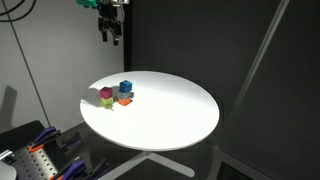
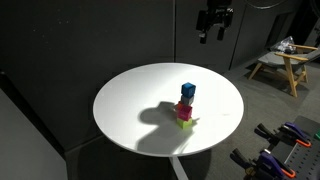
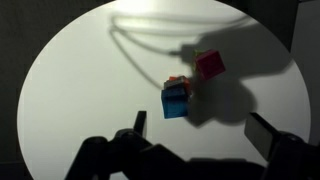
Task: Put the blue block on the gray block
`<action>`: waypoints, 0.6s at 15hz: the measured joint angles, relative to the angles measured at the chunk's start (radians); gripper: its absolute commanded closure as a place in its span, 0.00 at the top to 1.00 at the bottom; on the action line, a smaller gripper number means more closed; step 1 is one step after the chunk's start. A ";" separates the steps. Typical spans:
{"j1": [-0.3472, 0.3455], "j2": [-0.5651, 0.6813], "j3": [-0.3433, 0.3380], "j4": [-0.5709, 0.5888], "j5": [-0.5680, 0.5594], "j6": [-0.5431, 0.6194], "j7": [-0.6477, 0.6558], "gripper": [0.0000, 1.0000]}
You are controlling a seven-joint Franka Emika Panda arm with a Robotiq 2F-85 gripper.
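Note:
The blue block (image 1: 125, 87) (image 2: 188, 91) (image 3: 175, 103) sits raised on top of another block in a tight cluster on the round white table (image 1: 170, 115). The gray block (image 2: 186, 102) shows under it. An orange block (image 1: 125, 99) (image 3: 178, 82) lies at the base. A magenta cube (image 1: 106, 94) (image 2: 184, 113) (image 3: 210, 65) rests on a yellow-green block (image 1: 107, 103) beside them. My gripper (image 1: 110, 35) (image 2: 212, 30) (image 3: 200, 130) is open and empty, high above the table and apart from the blocks.
Black curtains surround the table (image 2: 130, 100). A perforated plate with orange and purple clamps stands by the table. A wooden armchair (image 2: 280, 62) stands further off. The table's white legs (image 1: 150, 165) show below.

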 measured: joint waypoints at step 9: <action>-0.004 -0.006 0.007 -0.009 0.000 -0.001 -0.002 1.00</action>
